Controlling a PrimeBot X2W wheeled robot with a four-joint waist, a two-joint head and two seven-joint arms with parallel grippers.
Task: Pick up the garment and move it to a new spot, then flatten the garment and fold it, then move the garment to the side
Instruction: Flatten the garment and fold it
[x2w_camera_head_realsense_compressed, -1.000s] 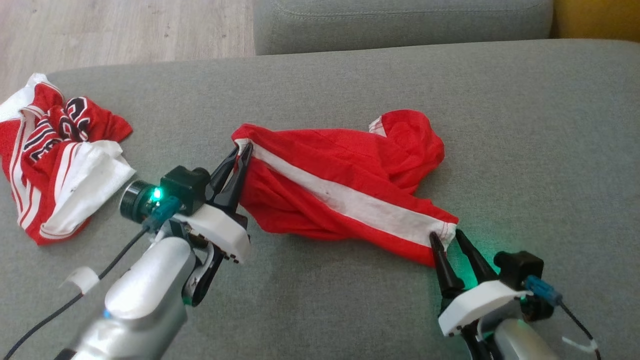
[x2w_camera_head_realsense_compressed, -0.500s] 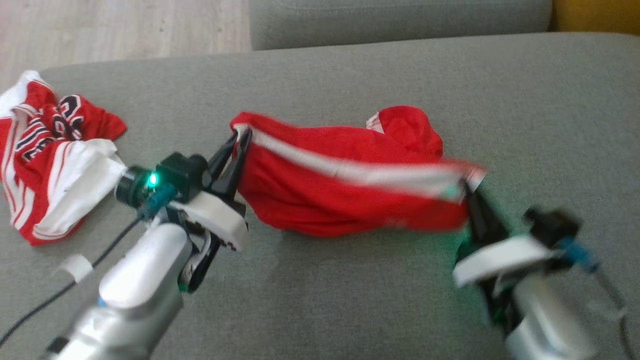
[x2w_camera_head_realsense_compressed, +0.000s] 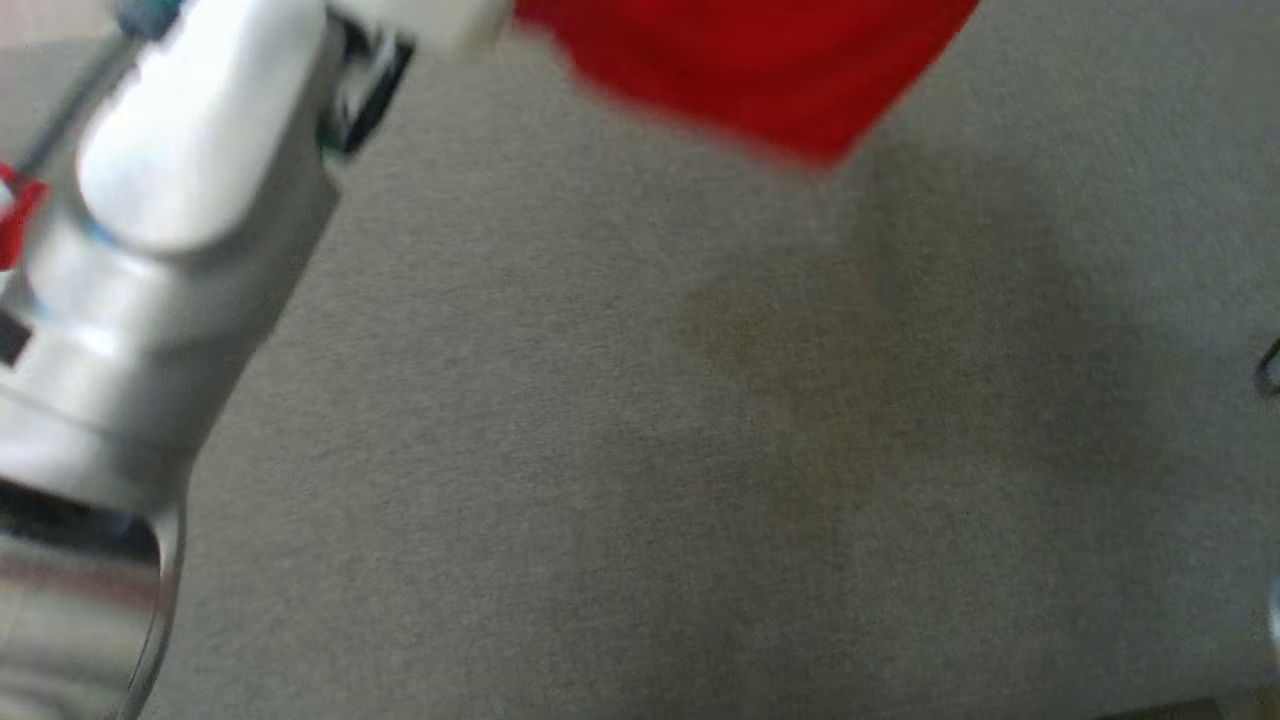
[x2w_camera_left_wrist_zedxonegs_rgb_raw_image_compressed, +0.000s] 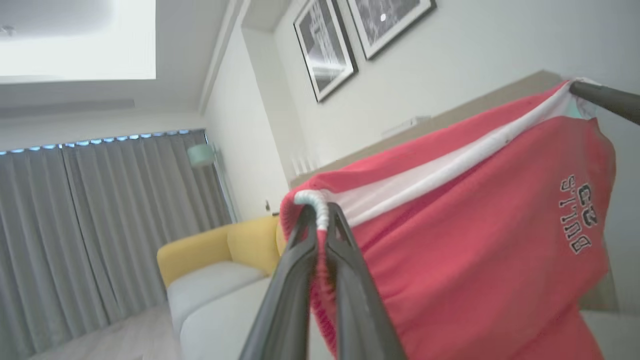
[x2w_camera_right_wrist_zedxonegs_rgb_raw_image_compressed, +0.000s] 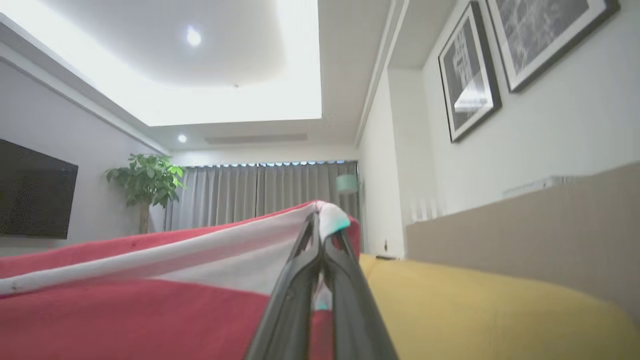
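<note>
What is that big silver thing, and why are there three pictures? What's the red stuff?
It is a robot with two arms. One picture comes from a camera on its head, looking down: the silver thing is its left forearm, above a grey cushion. The other two pictures come from cameras on its wrists. The dark sticks are its fingers. The left gripper and the right gripper each pinch a corner of a red garment and hold it up, stretched between them.

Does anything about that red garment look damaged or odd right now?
Nothing torn that I can see. The red garment hangs stretched between the left gripper and right gripper, each pinching its white band, which carries small dark specks.
</note>
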